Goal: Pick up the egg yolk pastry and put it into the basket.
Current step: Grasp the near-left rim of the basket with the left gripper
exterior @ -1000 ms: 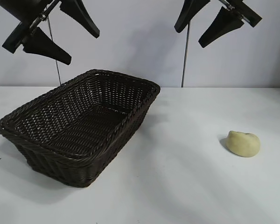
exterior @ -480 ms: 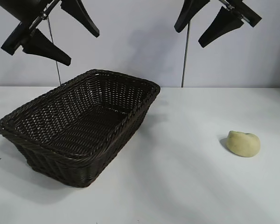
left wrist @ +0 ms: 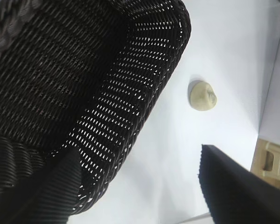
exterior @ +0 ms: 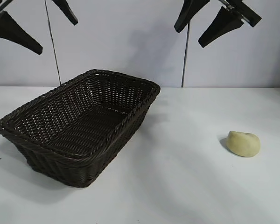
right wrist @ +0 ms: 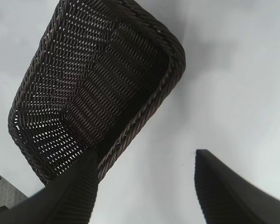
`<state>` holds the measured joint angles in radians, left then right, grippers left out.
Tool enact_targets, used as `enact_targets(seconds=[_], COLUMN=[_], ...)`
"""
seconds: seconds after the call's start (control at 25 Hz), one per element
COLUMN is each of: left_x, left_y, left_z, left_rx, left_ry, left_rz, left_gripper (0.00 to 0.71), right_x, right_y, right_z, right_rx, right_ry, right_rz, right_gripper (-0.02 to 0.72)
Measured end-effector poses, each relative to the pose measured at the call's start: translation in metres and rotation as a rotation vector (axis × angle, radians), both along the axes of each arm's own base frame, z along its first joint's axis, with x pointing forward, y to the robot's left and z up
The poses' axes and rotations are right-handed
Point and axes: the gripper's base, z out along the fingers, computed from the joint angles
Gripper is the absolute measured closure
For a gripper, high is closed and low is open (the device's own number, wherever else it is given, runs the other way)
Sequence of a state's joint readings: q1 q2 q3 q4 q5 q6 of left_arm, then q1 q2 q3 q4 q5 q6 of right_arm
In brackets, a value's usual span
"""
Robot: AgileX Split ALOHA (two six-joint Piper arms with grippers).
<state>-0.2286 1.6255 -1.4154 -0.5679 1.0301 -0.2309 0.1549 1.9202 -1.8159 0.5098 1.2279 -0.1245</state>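
The egg yolk pastry, a small pale yellow dome, lies on the white table at the right; it also shows in the left wrist view. The dark brown wicker basket stands at the left, empty; it also shows in the left wrist view and the right wrist view. My left gripper hangs open and empty high above the basket's left end. My right gripper hangs open and empty high at the back, above the table between basket and pastry.
The white table runs to a pale back wall. Two thin dark rods stand behind the table. A wooden frame shows past the table's edge in the left wrist view.
My left gripper has moved up and to the left, now partly out of the exterior view. The right gripper, the basket and the pastry have not moved.
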Motion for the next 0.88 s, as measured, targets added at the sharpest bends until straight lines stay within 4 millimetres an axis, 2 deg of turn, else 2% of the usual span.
enact_targets(seconds=[0.2, 0.32, 0.56, 0.88], left_x=[-0.014, -0.024, -0.05, -0.072], left_y=[0.009, 0.015, 0.026, 0.034], left_z=[0.014, 0.013, -0.008, -0.054], left_rx=[0.051, 0.073, 0.094, 0.098], left_ry=[-0.002, 0.02, 0.098, 0.201], left_rz=[0.061, 0.098, 0.226, 0.376], left_gripper=[0.193, 0.193, 0.193, 0.193], right_x=[0.0, 0.0, 0.0, 0.0], right_y=[0.0, 0.0, 0.0, 0.0], right_z=[0.0, 0.0, 0.0, 0.0], right_rx=[0.0, 0.0, 0.0, 0.0], right_ry=[0.0, 0.0, 0.0, 0.0], right_rz=[0.0, 0.0, 0.0, 0.0], right_gripper=[0.26, 0.26, 0.26, 0.26])
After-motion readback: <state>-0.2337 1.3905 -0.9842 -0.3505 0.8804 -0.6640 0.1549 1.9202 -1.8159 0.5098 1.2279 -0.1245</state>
